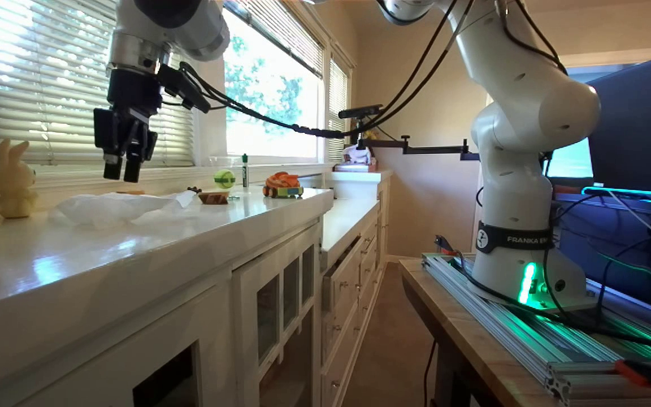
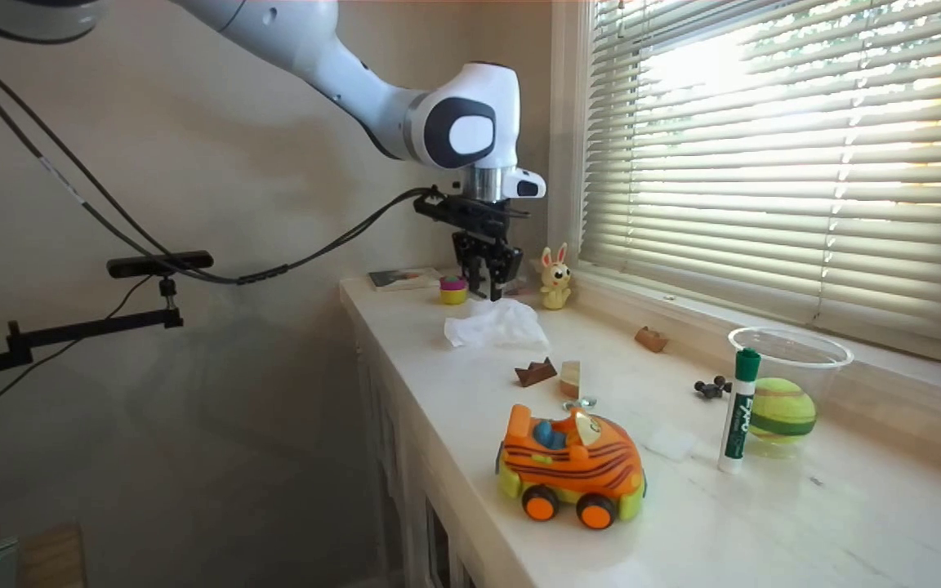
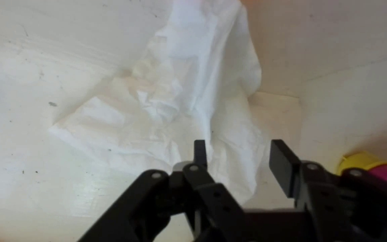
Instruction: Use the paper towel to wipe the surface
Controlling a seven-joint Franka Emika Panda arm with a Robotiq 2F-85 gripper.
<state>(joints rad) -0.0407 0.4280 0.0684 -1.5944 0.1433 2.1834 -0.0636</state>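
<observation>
A crumpled white paper towel lies on the white countertop (image 2: 699, 531). The paper towel shows in both exterior views (image 1: 113, 209) (image 2: 499, 325) and fills the middle of the wrist view (image 3: 180, 104). My gripper (image 3: 239, 151) is open, with a wide gap between its two black fingers. It points down and holds nothing. In both exterior views the gripper (image 1: 122, 171) (image 2: 484, 292) hangs above the counter, apart from the towel. In the wrist view the left finger overlaps the towel's lower part and the right finger sits just off its edge.
A yellow and pink cup (image 2: 452, 290) and a toy rabbit (image 2: 555, 280) stand near the gripper. Brown pieces (image 2: 536, 373), an orange toy car (image 2: 573, 465), a green marker (image 2: 738, 412) and a clear cup (image 2: 813, 363) with a ball are on the counter by the window.
</observation>
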